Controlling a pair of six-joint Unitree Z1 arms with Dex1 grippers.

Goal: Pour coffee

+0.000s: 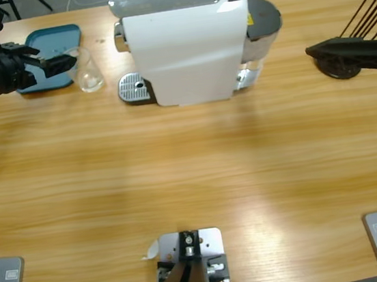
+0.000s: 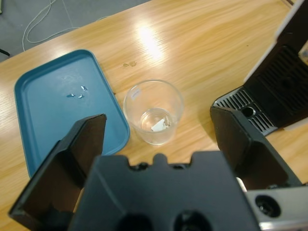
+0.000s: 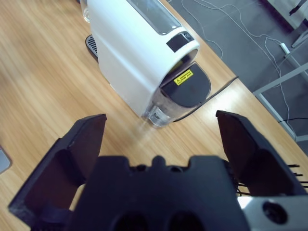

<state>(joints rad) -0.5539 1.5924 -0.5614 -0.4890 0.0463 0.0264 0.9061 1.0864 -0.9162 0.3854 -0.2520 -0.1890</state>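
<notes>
- Clear plastic cup (image 2: 153, 111): upright, mouth open upward, standing on the wooden table (image 1: 193, 181) just beside the long edge of the teal rectangular tray (image 2: 53, 103). In the high view the cup (image 1: 88, 72) sits between the tray and the drip grate of the white coffee machine (image 1: 187, 45).
- Coffee (image 2: 155, 126): none seen at the cup bottom; a bright white patch shows there, whether reflection or residue cannot be told.
- White coffee machine: boxy white body, perforated metal drip grate (image 1: 134, 88) at its front, dark grey water tank (image 3: 185, 86) with a yellow label at its rear.
</notes>
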